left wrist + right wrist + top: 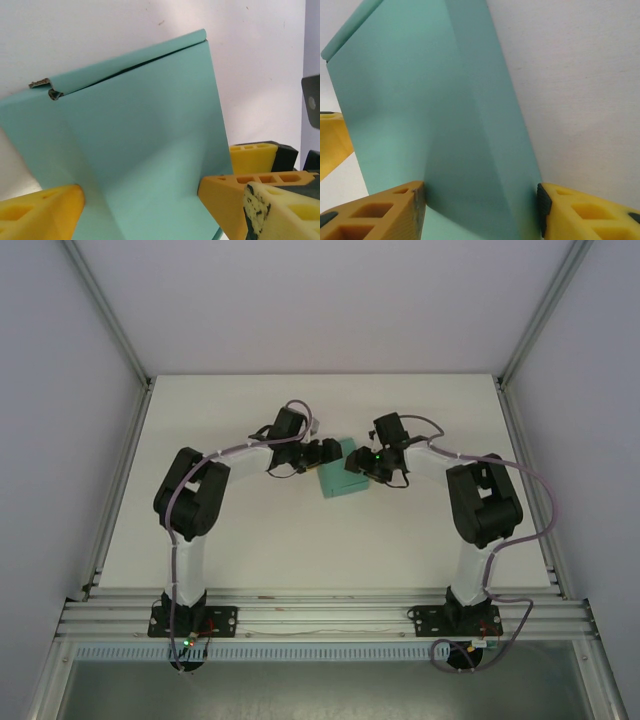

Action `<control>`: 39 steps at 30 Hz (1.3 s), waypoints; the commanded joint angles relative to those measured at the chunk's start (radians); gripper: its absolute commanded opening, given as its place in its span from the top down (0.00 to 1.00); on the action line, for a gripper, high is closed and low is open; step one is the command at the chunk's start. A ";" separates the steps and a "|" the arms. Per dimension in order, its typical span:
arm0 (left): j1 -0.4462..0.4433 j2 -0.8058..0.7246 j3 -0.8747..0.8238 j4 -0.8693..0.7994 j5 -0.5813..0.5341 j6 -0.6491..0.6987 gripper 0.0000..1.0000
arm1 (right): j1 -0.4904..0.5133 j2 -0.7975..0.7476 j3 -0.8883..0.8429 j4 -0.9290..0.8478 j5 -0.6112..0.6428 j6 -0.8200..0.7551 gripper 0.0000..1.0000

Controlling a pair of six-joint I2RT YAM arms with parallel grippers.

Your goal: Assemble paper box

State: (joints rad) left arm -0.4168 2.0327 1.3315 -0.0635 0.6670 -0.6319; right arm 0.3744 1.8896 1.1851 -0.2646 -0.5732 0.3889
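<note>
White table (300,540); teal paper box (338,480) lies centrally.

Bright, even white light falls from above in the top view, with no glare. The arms (190,500) throw only faint, soft-edged shadows on the table (260,550). The walls read slightly lilac. The frame rails (105,310) stay straight, so there is little bending at the edges, but detail is coarse and the box (340,480) is small. In the left wrist view the box (140,140) is fairly sharp, with gentle shading along its crease, while the yellow fingers (40,212) at the near edge look soft. In the right wrist view the shade on the box (420,100) deepens toward the near end, and the fingers (375,212) there blur slightly.
</note>
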 commanded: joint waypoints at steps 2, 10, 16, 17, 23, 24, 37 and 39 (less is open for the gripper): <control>-0.028 0.089 -0.042 -0.125 -0.006 -0.030 0.17 | 0.039 0.080 -0.037 0.047 -0.106 0.045 0.44; -0.058 0.161 0.056 -0.307 -0.051 -0.007 0.22 | 0.040 0.107 -0.045 0.091 -0.131 0.071 0.47; -0.079 0.193 0.071 -0.216 0.037 -0.062 0.38 | 0.043 0.142 -0.045 0.125 -0.168 0.079 0.52; -0.082 0.190 0.066 -0.191 0.046 -0.074 0.39 | 0.041 0.150 -0.044 0.140 -0.185 0.086 0.54; -0.082 0.212 0.079 -0.085 0.129 -0.140 0.95 | 0.044 0.173 -0.048 0.233 -0.251 0.125 0.60; -0.083 0.212 0.074 -0.057 0.146 -0.156 1.00 | 0.044 0.176 -0.050 0.251 -0.262 0.133 0.63; -0.070 0.149 0.040 -0.141 0.106 -0.072 0.96 | 0.043 0.159 -0.014 0.073 -0.110 0.069 0.68; -0.065 0.124 0.061 -0.216 0.065 -0.017 0.73 | 0.044 0.150 -0.020 0.044 -0.083 0.070 0.68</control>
State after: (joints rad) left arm -0.3714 2.1349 1.4006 -0.0391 0.6407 -0.7231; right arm 0.3393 1.9610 1.1915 -0.1246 -0.7040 0.4995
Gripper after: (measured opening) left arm 0.202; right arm 0.369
